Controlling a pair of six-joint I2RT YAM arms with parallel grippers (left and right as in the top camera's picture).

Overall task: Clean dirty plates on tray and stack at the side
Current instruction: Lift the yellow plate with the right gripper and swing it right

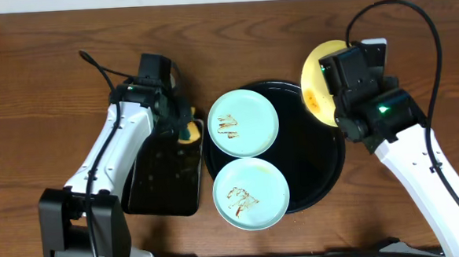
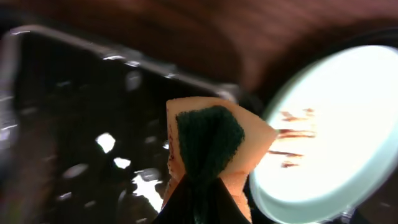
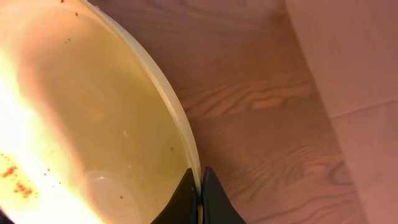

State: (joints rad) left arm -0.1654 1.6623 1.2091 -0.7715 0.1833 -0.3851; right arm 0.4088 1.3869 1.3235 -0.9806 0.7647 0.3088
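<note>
1. Round tray: black, glossy, mid-table.
2. Upper mint plate & lower mint plate: both w/ brown smears, on the tray's left side, overhanging its rim.
3. Yellow plate: brown specks, at the tray's upper-right edge. We log the right claw pinched tight on its rim.
4. Sponge: yellow w/ green pad, nipped in the left claw, betw. rect. tray & upper mint plate.

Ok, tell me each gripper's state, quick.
Left gripper: shut on the sponge.
Right gripper: shut on the yellow plate, pinching its rim.
</note>
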